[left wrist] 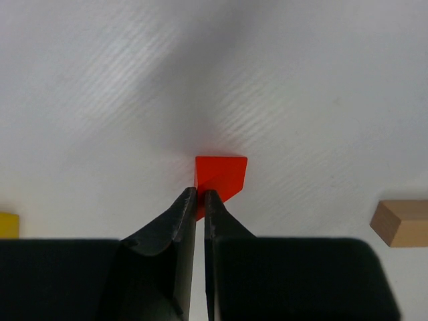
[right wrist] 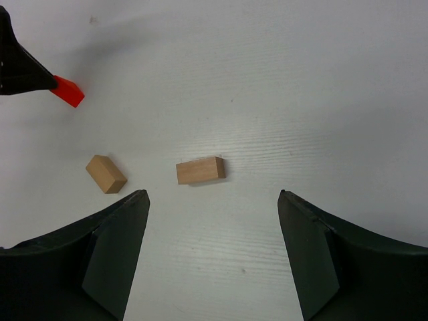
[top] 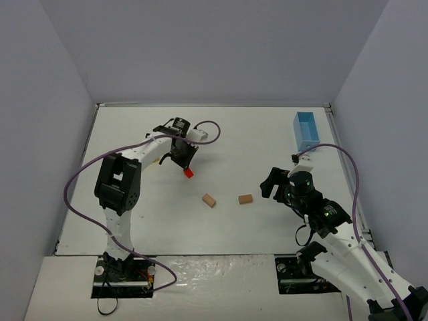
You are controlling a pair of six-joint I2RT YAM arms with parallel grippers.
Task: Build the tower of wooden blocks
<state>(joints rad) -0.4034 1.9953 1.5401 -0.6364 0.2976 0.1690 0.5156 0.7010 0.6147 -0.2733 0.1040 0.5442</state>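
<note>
Wood block tower pieces (top: 209, 200) are lying apart; left tool (left wrist: 200, 192) is seemingly pinching the red wedge (left wrist: 222, 175) by its thin corner, needing slow lifting; right tool (right wrist: 212, 195) is hanging open.

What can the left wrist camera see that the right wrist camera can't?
Only the left wrist view shows a yellow block, peeking in at the edge.

Only the right wrist view shows the open right gripper, and two tan blocks together: the left tan block and the right tan block.

Both show the red wedge pinched by the left gripper, the white table, and at least one tan block. I can't tell which one the left wrist view shows.
</note>
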